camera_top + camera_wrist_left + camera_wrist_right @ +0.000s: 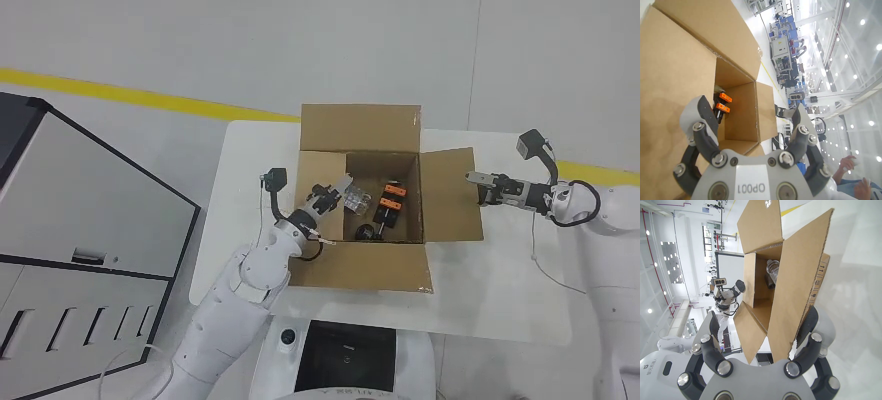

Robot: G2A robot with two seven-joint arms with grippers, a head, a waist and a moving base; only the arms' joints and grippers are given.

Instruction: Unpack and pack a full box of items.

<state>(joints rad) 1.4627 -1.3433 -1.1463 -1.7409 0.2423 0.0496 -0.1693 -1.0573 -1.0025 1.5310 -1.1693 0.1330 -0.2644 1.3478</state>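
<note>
An open cardboard box point(360, 128) stands mid-table with its flaps spread out. Inside lie a clear plastic bottle point(357, 196), an orange-and-black tool point(392, 198) and a black cylinder point(366, 233). My left gripper point(325, 197) hovers open over the box's left flap, at the rim. In the left wrist view its fingers point(702, 109) frame the box's inner wall point(738, 115) and the orange-and-black tool point(724, 102). My right gripper point(474, 181) is open at the outer edge of the right flap point(797, 285), which runs between its fingers point(809, 321). The bottle point(773, 269) and cylinder point(770, 284) show beyond.
The white table point(500, 290) has bare room to the right of the box and in front of it. A dark-framed grey cabinet point(80, 200) stands on the floor to the left, beyond the table edge.
</note>
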